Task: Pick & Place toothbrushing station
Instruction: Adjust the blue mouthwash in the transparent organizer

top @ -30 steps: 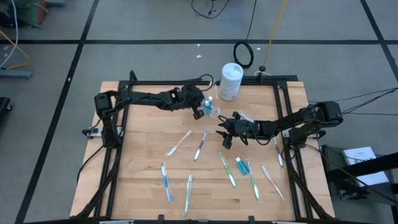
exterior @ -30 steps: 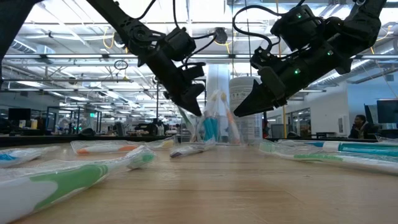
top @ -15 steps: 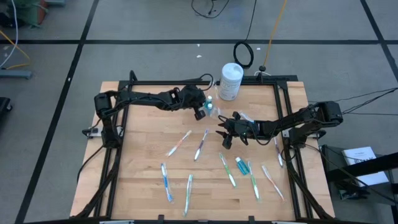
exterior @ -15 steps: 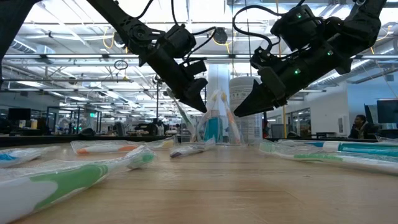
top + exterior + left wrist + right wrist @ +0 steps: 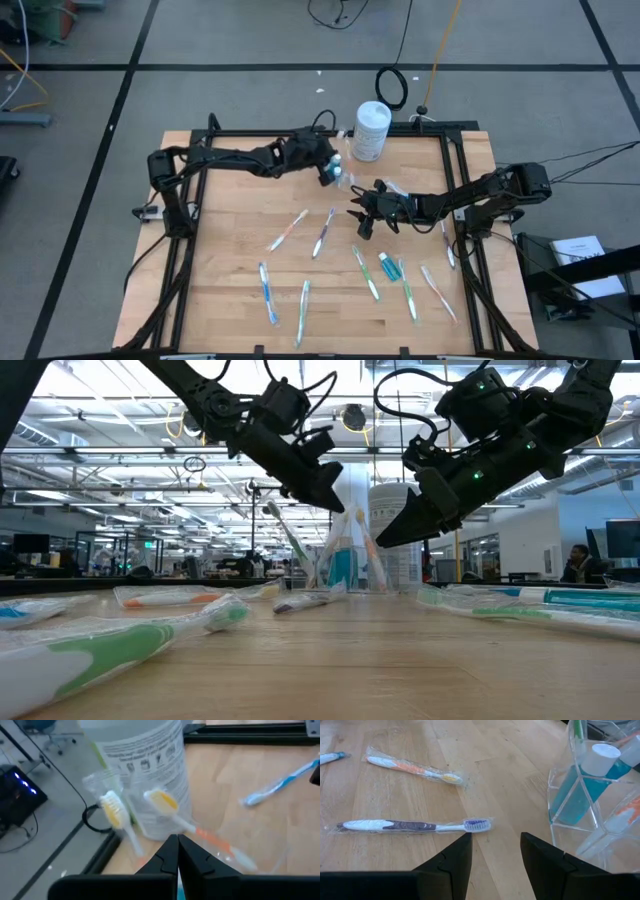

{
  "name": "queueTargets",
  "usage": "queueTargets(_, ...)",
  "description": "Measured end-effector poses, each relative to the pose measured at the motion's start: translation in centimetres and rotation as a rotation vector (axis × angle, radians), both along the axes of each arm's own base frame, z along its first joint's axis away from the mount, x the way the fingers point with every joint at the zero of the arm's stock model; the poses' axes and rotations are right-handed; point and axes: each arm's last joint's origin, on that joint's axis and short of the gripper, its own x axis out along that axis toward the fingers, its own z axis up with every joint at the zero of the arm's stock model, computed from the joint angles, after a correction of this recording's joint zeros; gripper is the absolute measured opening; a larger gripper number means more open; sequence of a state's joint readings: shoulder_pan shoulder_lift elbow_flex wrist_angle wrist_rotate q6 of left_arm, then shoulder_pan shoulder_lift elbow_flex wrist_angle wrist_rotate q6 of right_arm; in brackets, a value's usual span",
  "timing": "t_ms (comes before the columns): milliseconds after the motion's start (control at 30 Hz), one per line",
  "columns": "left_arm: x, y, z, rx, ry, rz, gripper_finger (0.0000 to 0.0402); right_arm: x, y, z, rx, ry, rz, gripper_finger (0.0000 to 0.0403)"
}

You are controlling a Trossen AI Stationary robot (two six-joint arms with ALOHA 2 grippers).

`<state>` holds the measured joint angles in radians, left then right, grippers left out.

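Two dark jointed arms trail black cables, fingers [image 5: 451, 865] matte black.

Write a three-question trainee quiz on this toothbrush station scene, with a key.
1. True or false: the left gripper is shut.
2. What stands in the clear cup besides toothbrushes? A) a blue tube B) a spoon C) scissors
3. Fill in: the right gripper is ____.

Key: 1 true. 2 A, the blue tube. 3 open; it faces the purple toothbrush lying on the table.
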<state>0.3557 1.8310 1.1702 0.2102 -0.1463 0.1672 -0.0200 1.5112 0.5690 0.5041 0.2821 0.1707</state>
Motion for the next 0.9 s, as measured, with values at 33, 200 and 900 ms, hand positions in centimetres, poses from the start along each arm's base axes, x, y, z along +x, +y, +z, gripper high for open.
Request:
queueTargets(33, 0.1, 0.0, -0.2, 0.009, 0.006, -0.004, 0.0006, 0.0, 0.0, 0.0, 0.000, 0.000, 0.000, 0.0160)
queueTargets(200, 0.4, 0.3, -0.9, 0.057, 0.024, -0.009, 0.0003, 0.0, 0.0, 0.0, -0.001, -0.001, -0.001, 0.0160)
queueTargets(900, 0.8, 1.5, -3.3, 0.028, 0.048, 0.023, 0.0002, 0.0, -0.7, 0.0, -0.003, -0.003, -0.026, 0.0160)
